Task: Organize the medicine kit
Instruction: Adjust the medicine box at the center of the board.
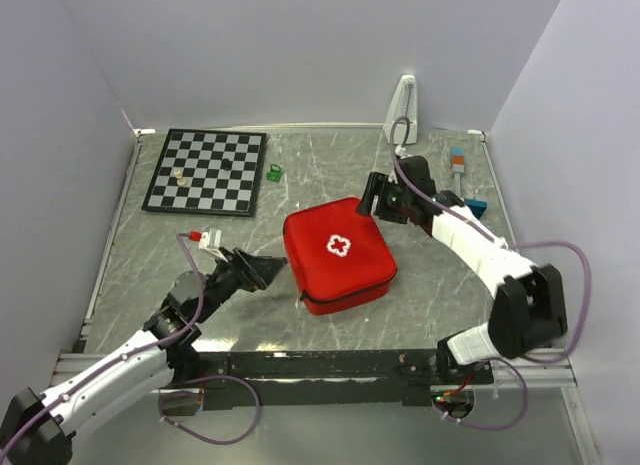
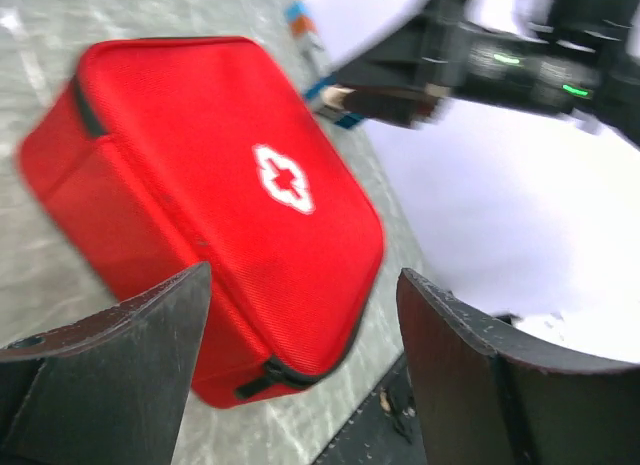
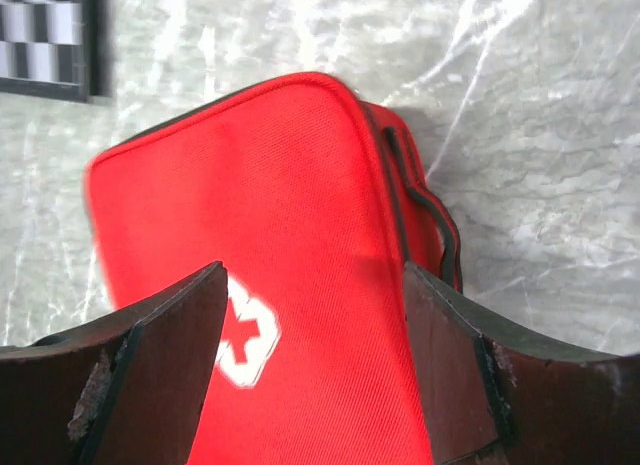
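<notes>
Medicine kit [image 1: 338, 255] lies just beside left pincer [image 1: 272, 270].

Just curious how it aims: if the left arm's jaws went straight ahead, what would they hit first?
Probably the red medicine kit, at the side facing that arm; nothing seems to lie between, though the gap is hard to judge.

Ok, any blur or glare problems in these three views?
Left wrist view: motion blur smears the medicine kit and the right arm behind it. Right wrist view: the kit's weave is fairly crisp, the near claw fingers dark and soft. Top external view: sharp, evenly lit, soft shadows, no strong glare.
</notes>
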You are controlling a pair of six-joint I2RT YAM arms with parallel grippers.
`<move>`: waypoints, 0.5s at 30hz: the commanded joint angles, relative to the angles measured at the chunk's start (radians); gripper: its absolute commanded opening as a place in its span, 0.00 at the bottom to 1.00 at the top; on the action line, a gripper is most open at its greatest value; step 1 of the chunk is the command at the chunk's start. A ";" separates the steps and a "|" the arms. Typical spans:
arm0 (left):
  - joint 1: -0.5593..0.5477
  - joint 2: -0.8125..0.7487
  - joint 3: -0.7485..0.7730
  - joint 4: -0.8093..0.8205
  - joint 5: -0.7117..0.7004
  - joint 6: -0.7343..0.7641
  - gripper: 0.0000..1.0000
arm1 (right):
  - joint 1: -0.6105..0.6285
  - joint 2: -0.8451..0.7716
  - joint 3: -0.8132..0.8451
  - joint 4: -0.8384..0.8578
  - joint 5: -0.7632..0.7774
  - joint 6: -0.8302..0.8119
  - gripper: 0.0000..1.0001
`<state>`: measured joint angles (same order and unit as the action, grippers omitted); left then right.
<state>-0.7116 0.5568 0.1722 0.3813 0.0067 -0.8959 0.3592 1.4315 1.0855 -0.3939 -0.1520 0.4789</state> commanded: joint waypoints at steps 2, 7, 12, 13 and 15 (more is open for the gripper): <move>0.004 0.063 0.009 -0.133 -0.048 0.006 0.78 | 0.089 -0.201 -0.122 -0.007 0.066 -0.023 0.77; 0.001 0.201 0.006 -0.067 -0.040 -0.035 0.78 | 0.155 -0.304 -0.243 -0.046 0.121 0.029 0.76; 0.003 0.230 -0.010 0.086 -0.106 -0.040 0.81 | 0.162 -0.469 -0.363 -0.040 0.123 0.053 0.76; 0.004 0.264 0.010 0.096 -0.091 -0.026 0.81 | 0.164 -0.491 -0.368 -0.062 0.121 0.058 0.76; 0.004 0.348 0.068 0.079 -0.057 -0.005 0.81 | 0.165 -0.517 -0.360 -0.127 0.137 0.070 0.76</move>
<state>-0.7101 0.8040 0.1593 0.3641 -0.0616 -0.9222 0.5175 0.9936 0.7170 -0.4488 -0.0563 0.5171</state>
